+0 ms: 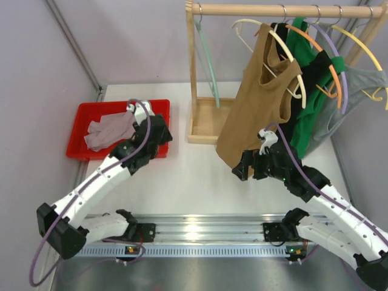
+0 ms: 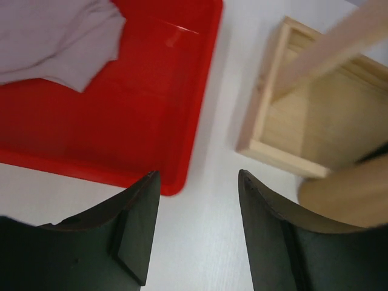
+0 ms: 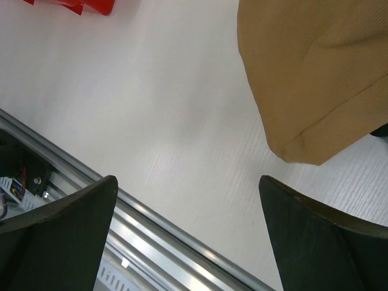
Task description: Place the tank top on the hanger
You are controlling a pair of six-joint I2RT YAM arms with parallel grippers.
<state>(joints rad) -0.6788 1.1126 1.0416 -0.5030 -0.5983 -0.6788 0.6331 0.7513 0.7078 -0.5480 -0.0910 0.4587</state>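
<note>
The pale mauve tank top (image 1: 109,131) lies crumpled in the red tray (image 1: 85,114) at the left; its edge also shows in the left wrist view (image 2: 54,42). The mint-green hanger (image 1: 208,60) hangs empty at the left end of the wooden rail. My left gripper (image 1: 159,134) is open and empty, high over the table by the tray's near right corner (image 2: 197,176), to the right of the top. My right gripper (image 1: 245,167) is open and empty (image 3: 188,182) over the table, just below the hem of the tan-brown tank top (image 3: 309,73).
The wooden rack (image 1: 279,10) with its box base (image 1: 203,124) stands at the back; the base also shows in the left wrist view (image 2: 315,127). It carries the tan-brown top (image 1: 257,103) on a cream hanger, green and grey garments, and orange, purple and yellow hangers. A metal rail (image 1: 200,233) runs along the near edge.
</note>
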